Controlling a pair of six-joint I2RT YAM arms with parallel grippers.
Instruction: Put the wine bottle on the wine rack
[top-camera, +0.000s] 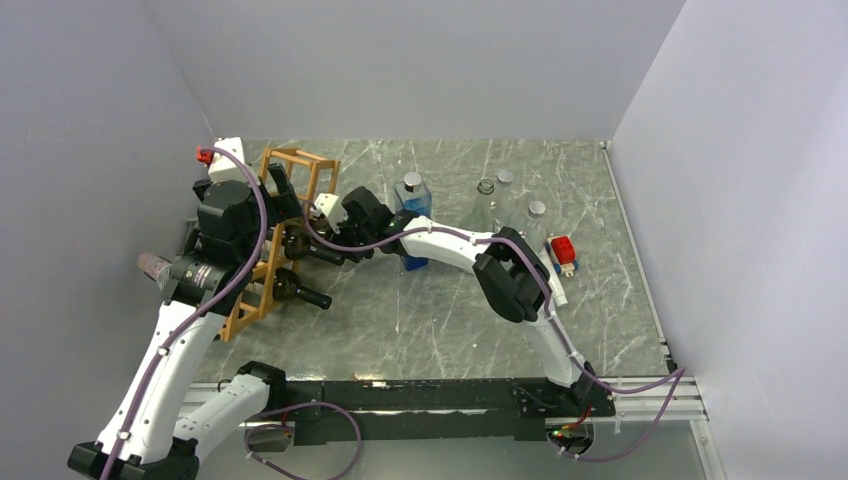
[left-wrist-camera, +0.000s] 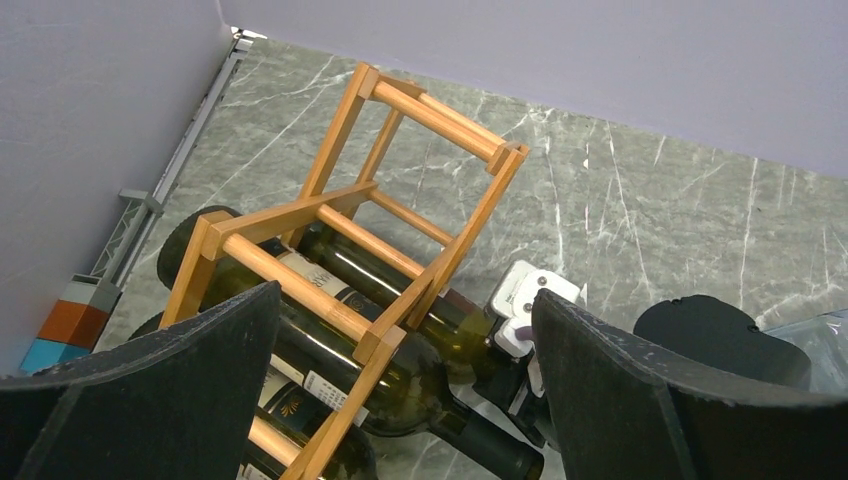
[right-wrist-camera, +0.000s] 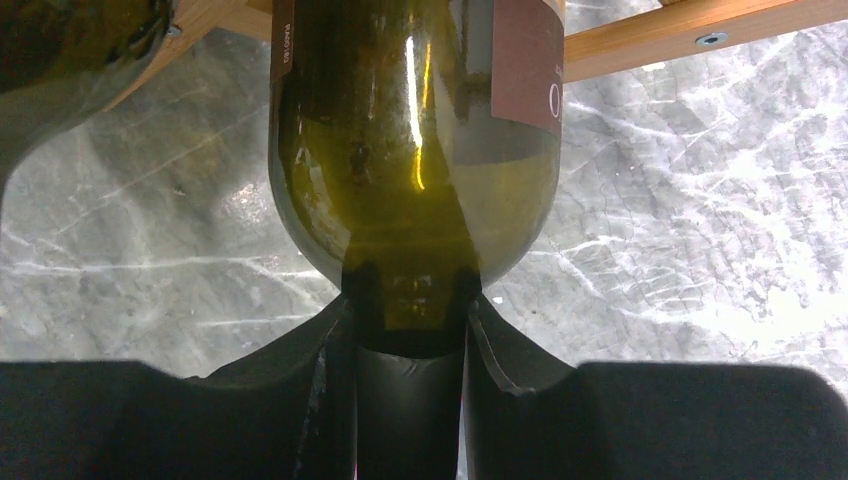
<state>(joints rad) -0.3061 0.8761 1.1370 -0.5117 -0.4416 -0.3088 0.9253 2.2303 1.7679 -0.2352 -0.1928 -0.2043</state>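
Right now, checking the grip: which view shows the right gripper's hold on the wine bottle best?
Right wrist: the right gripper clamps the wine bottle at the neck, both fingers close up. Top external shows it small beside the wine rack; left wrist shows only part of it, past the rack.

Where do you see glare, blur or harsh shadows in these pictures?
Right wrist: a bright vertical glare streak on the bottle, and the table to its right looks washed pale. Left wrist: the rack is sharp, with no glare. Top view: even light, only faint shadows on the table.
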